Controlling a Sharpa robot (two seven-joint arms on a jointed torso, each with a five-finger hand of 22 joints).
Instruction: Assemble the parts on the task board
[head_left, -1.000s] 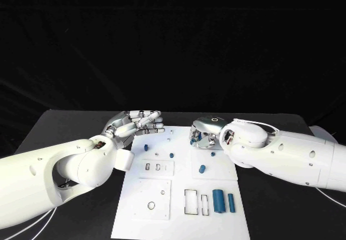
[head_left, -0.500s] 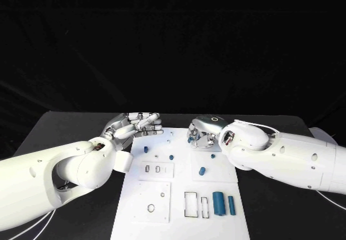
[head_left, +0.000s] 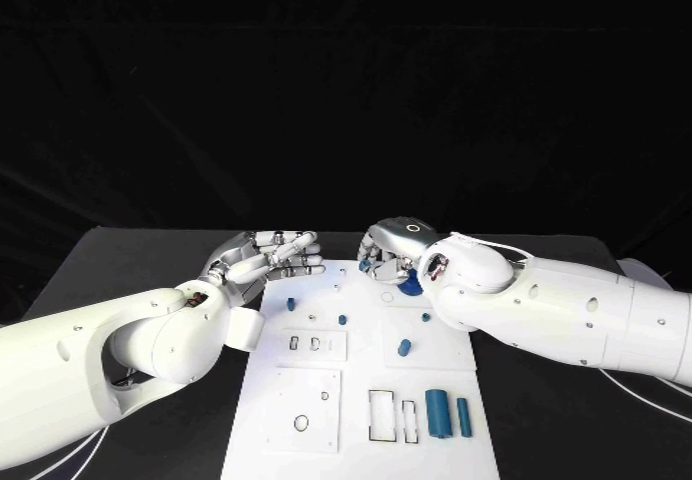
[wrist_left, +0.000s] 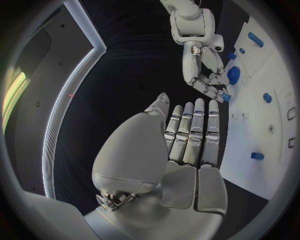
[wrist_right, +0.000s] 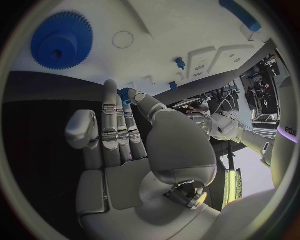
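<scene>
Your task board (head_left: 320, 400) lies in the middle of the black table (head_left: 130, 262), running from the near edge toward the far edge.

Your left hand (head_left: 270, 257) sits at the board's far left corner, over the board's left edge. Its fingers lie straight and close together, and in the left wrist view (wrist_left: 187, 145) they hold nothing: it is released.

Your right hand (head_left: 392, 252) hangs over the far end of the board, right of the left hand and apart from it. In the right wrist view (wrist_right: 125, 135) a small blue part (wrist_right: 125, 94) sits at its fingertips, between the thumb and a finger, so the hand appears to be pinching it; the left wrist view shows the same blue bit (wrist_left: 224, 97) at those fingertips.

A blue gear (wrist_right: 61, 40) lies flat on the board just beside that hand, partly hidden under it in the head view (head_left: 411, 282).

Toward the near right of the board 2 blue cylinders (head_left: 437, 417) lie side by side, next to 2 rectangular slots (head_left: 382, 411). Several small blue pegs (head_left: 404, 347) are scattered across the middle of the board, apart from one another.
</scene>
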